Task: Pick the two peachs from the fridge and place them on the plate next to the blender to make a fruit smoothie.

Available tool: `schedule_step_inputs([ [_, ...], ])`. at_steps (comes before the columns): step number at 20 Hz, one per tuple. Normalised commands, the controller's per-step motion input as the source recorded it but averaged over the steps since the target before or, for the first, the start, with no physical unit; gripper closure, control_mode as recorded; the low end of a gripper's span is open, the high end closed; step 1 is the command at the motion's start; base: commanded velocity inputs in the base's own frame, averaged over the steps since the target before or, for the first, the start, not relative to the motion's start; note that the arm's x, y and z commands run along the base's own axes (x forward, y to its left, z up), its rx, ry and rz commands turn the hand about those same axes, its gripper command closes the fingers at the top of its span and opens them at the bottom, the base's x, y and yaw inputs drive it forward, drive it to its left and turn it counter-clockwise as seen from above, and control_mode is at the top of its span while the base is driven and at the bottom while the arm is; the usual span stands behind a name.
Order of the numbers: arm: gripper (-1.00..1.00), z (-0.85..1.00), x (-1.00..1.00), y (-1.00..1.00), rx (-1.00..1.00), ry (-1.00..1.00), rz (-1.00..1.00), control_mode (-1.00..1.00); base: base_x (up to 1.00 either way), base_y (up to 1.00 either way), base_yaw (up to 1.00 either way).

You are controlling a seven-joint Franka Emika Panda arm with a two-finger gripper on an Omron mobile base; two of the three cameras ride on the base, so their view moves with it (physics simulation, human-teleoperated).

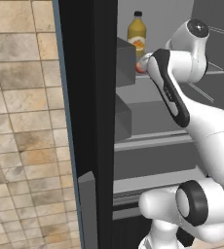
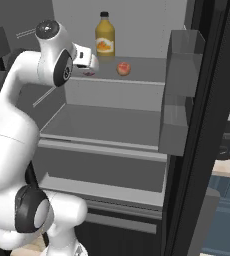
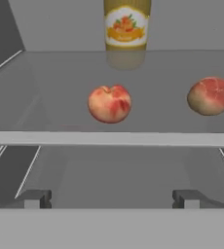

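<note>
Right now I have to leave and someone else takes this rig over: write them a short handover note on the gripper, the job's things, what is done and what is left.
Gripper: open, empty, level with the front edge of the fridge upper shelf, aimed at the left peach.
Two peaches: both on that shelf, apart from each other. Left peach sits straight ahead of the gripper; right peach is off to the side. The juice bottle stands behind them.
Fridge door: open.
Done: arm reached up to the shelf.
Left: grasp each peach and carry it to the plate by the blender; neither has been picked yet.
</note>
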Motion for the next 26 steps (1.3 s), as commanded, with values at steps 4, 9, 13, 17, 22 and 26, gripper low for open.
schedule_step_inputs([
  [4, -1.00, -0.06, 0.66, 0.00, 0.00, 0.00, 0.00, -1.00, 0.00, 0.00, 0.00],
  [9, -1.00, -0.30, 0.71, 0.00, 0.00, 0.01, 0.00, -1.00, 0.00, 0.00, 0.00],
  [13, -1.00, -0.38, 0.72, 0.00, 0.00, 0.02, 0.00, -1.00, 0.00, 0.00, 0.00],
  [17, -1.00, -0.19, 0.67, 0.00, 0.00, 0.00, 0.00, -1.00, 0.00, 0.00, 0.00],
  [22, -1.00, -0.06, 0.45, 0.00, 0.00, 0.00, 0.00, -1.00, 0.00, 0.00, 0.00],
  [26, -1.00, -0.18, 0.16, 0.00, 0.00, 0.00, 0.00, -1.00, 0.00, 0.00, 0.00],
])
